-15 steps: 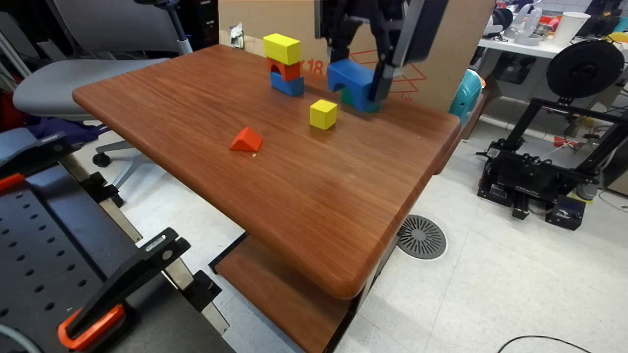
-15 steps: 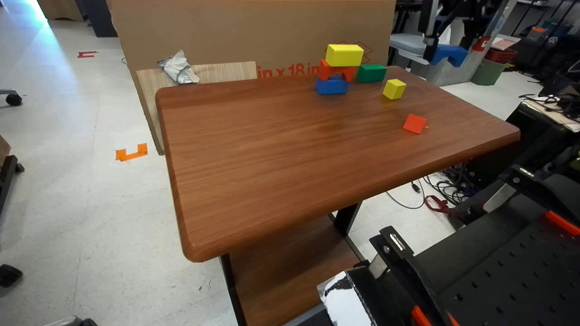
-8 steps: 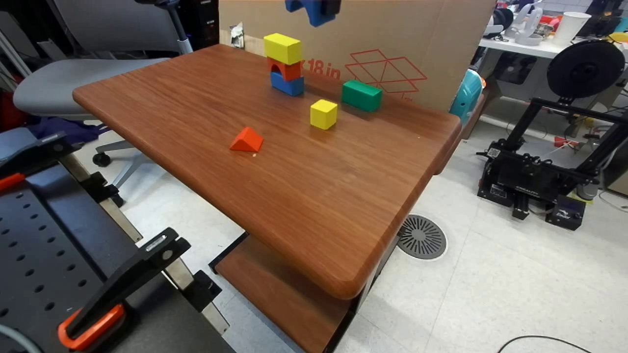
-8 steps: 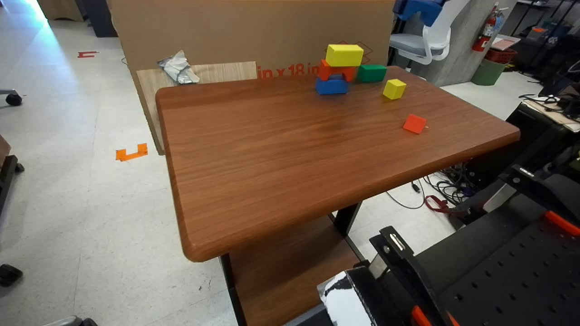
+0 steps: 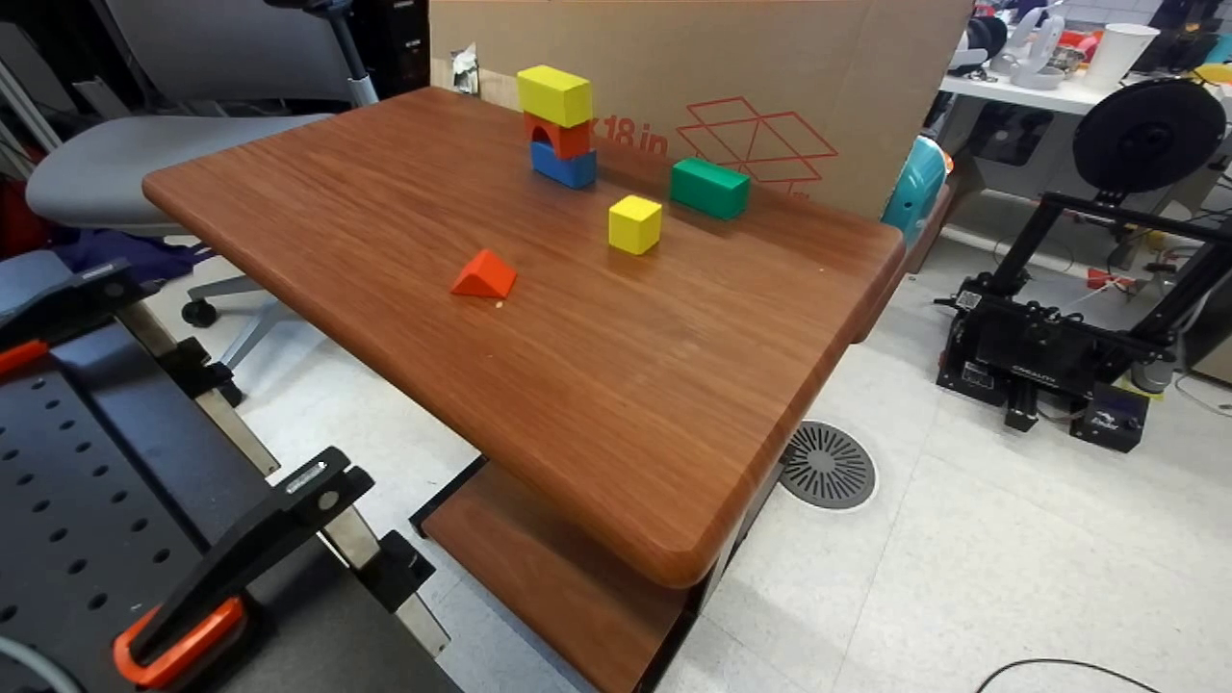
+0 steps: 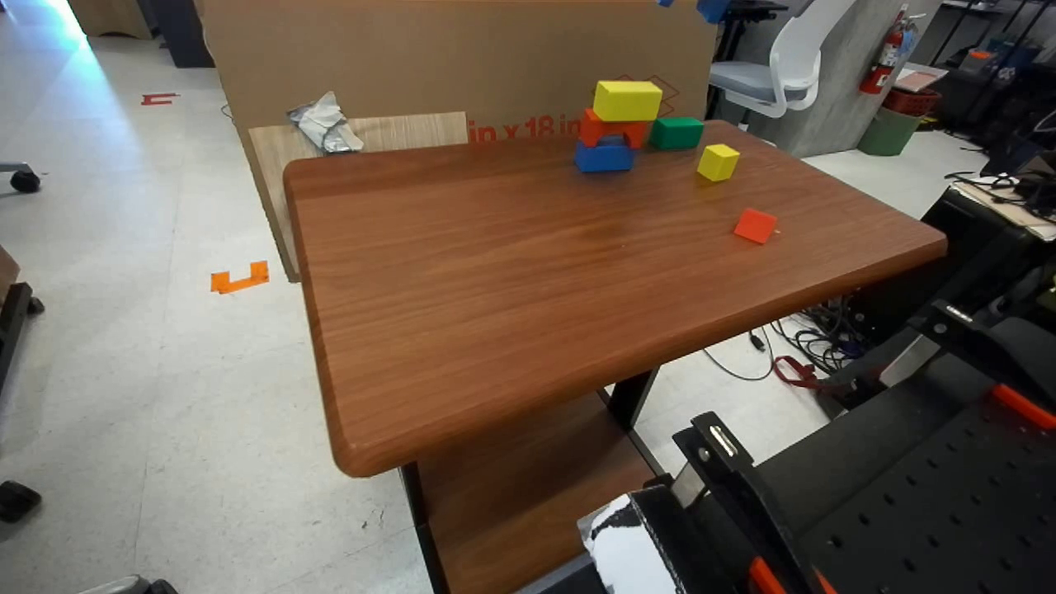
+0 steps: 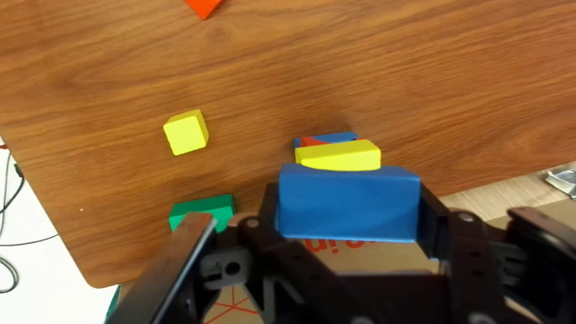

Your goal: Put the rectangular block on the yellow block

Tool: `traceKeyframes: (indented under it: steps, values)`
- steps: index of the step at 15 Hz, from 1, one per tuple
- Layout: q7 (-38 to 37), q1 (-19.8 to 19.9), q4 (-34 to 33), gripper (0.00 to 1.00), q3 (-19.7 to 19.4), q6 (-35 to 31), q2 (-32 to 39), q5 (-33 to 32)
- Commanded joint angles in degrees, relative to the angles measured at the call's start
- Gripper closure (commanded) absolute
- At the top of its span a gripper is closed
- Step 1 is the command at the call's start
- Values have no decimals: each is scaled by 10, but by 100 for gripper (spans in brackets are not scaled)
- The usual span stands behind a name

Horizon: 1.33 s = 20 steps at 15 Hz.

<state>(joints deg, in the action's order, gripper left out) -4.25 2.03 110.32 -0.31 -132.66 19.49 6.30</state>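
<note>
Lowering the blue block (image 7: 348, 204), which your jaws grip high above the desk (image 6: 495, 272), could topple the stack (image 6: 613, 129) near the desk's edge by the cardboard (image 6: 445, 58) if you land it off-centre on the yellow block (image 6: 627, 101), since that perches on an orange arch (image 5: 570, 141).

7 blks (image 5: 553, 96), 1 brn tbl (image 5: 616, 385)
</note>
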Motion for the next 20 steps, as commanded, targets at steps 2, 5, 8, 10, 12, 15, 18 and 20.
traceKeyframes:
  steps: [2, 5, 8, 10, 12, 15, 18, 20]
  values:
    - [-26, -17, -22, 57, -1, -9, 22, -3]
    - [-42, -23, -38, 57, -5, -3, 39, -11]
    - [-47, -23, -55, 57, -8, -1, 57, -16]
    - [-47, -24, -66, 57, -9, -1, 68, -18]
    - [-48, -26, -76, 57, -10, 0, 79, -22]
    - [-51, -30, -90, 57, -13, 2, 96, -30]
    - [-55, -34, -96, 57, -15, 0, 106, -44]
    - [-58, -37, -100, 57, -16, 2, 110, -51]
